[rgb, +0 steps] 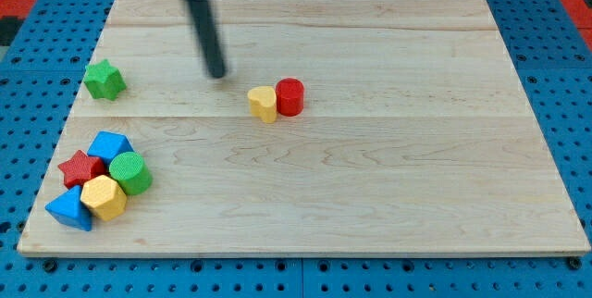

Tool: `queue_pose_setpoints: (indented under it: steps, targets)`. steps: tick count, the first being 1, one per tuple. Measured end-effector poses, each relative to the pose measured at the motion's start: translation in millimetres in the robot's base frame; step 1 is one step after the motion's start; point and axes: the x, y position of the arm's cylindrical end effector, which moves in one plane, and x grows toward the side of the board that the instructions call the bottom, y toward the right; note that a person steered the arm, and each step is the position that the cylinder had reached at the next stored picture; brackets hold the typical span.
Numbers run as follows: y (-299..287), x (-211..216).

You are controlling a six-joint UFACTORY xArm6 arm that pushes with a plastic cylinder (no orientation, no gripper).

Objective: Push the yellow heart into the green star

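Yellow heart [264,104] lies just toward the view's lower right of my tip [218,75], apart from it and touching a red cylinder [290,96] on its far side. Green star [104,80] sits well to the view's left of my tip. My tip is a bare rod end, holding nothing.

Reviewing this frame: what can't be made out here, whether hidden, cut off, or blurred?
- Arm above the rod: cut off by the view's top; only a blurred dark mount shows.
- My tip: motion-blurred, contact with the board uncertain; it sits up-left of the yellow heart.
- Red star: partly hidden by neighbouring blocks.
- Blue block: shape unclear.
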Motion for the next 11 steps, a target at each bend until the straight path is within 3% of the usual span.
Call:
queue_pose_setpoints:
  steps: [1, 2, 3, 4, 5, 7, 11]
  targets:
    - [139, 11]
    - [177, 107]
    - [114, 124]
    - [84, 74]
    - [73, 62]
    - [39, 95]
    - [-98, 71]
